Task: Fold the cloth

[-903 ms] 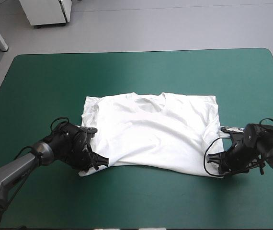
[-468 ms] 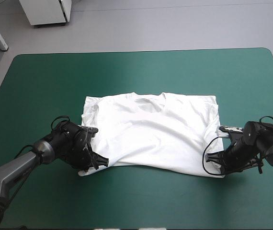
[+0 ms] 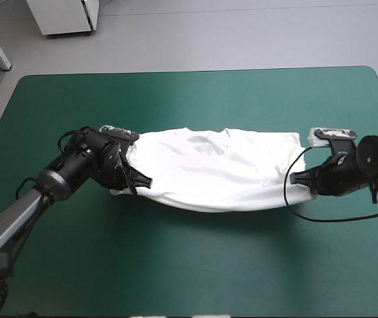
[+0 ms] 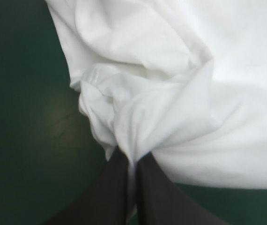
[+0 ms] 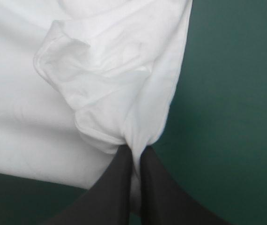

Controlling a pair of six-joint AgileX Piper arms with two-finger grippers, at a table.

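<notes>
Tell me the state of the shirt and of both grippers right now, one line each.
T-shirt: near edge lifted and sagging between the grippers, collar side resting on the table.
left gripper: jaws shut on a bunched corner of the T-shirt.
right gripper: jaws shut on the opposite bunched corner.

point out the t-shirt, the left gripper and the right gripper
T-shirt (image 3: 210,171), high view, middle of the white cloth.
left gripper (image 4: 133,157), left wrist view, midway between its fingertips.
right gripper (image 5: 136,151), right wrist view, midway between its fingertips.
</notes>
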